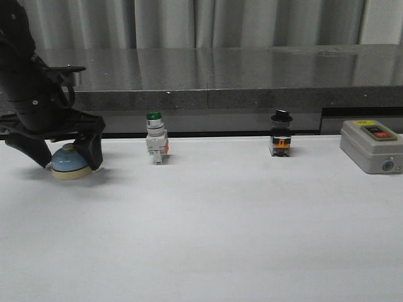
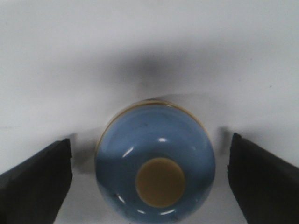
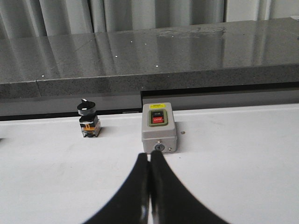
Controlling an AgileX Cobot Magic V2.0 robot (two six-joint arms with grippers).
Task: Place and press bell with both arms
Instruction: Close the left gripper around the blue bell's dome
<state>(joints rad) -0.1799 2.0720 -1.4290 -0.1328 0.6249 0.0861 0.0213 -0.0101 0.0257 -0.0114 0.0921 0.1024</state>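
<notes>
Left gripper (image 1: pixel 65 153): fingers spread wide on either side of the bell, a gap on both sides, nothing held.
Bell (image 1: pixel 69 161): on the white table (image 1: pixel 220 226) at about 9 o'clock in the front view, blue dome, cream button (image 2: pixel 160 181) up.
Right gripper (image 3: pixel 149 186): fingers pressed together, empty, pointing at the grey box (image 3: pixel 159 131).
Green-capped switch (image 1: pixel 155 145): near 11 o'clock.
Black-knob switch (image 1: pixel 281 133): near 1 o'clock.
Grey box: at 3 o'clock.
</notes>
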